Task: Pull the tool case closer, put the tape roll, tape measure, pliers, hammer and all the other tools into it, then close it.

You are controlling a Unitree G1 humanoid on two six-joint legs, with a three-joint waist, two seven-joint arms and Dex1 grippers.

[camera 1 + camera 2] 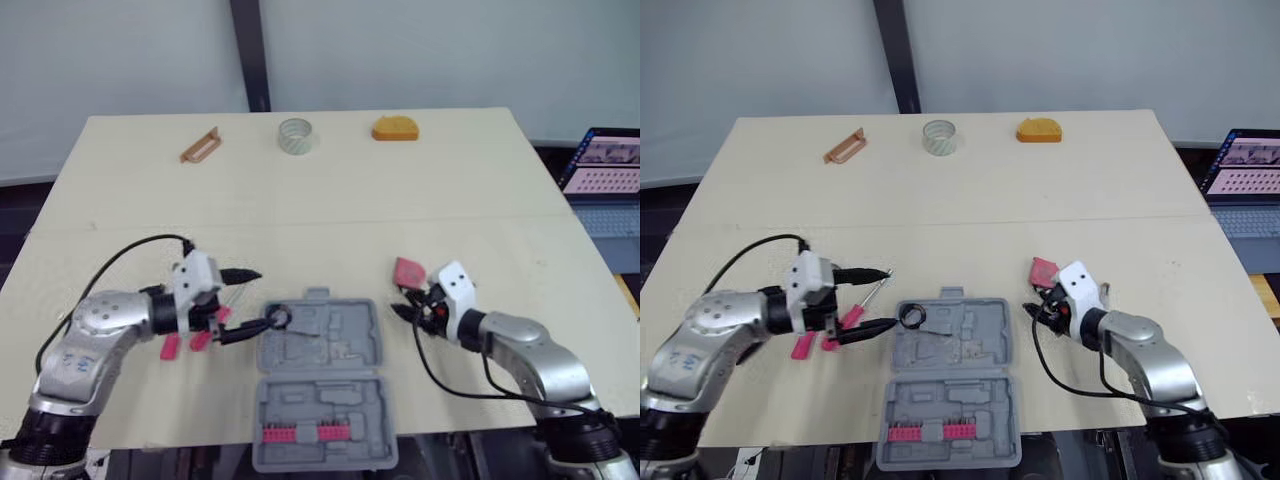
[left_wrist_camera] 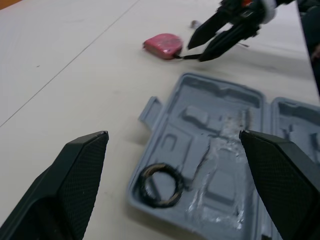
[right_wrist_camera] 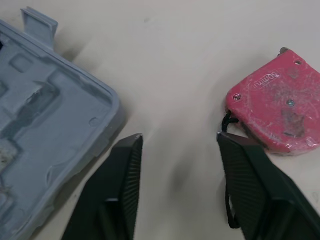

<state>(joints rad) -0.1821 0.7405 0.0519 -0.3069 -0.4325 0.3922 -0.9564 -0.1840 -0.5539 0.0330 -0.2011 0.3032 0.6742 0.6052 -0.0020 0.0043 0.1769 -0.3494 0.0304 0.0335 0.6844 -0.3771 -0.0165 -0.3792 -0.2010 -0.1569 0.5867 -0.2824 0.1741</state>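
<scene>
jaws of the left gripper [image 1: 260, 298] stand wide and hold nothing. the black ring [image 2: 160, 185] lies just ahead of them, in the corner of the tool case [image 3: 90, 80] nearest these jaws; it is judged a tape roll already seated, and the wide spread suits a release there. red-handled tools [image 1: 852, 316] lie on the table [image 1: 320, 210] beneath and behind this gripper, outside the case. jaws of the right gripper [image 1: 404, 303] stand apart over bare table, empty. the tape measure [image 3: 275, 107] lies just beyond one fingertip, with its cord at that finger and the case rim just outside the other. judged step: taking the tape measure, which first needs the jaws shifted over its body. the case lies open between the two grippers, and one half appears to overhang the table's near edge, so pressing there risks tipping it. room ahead of both jaws is ample. a pale tape roll [image 1: 296, 136], a brown tool [image 1: 200, 146] and an orange object [image 1: 395, 129] sit far ahead near the far edge, well apart.
</scene>
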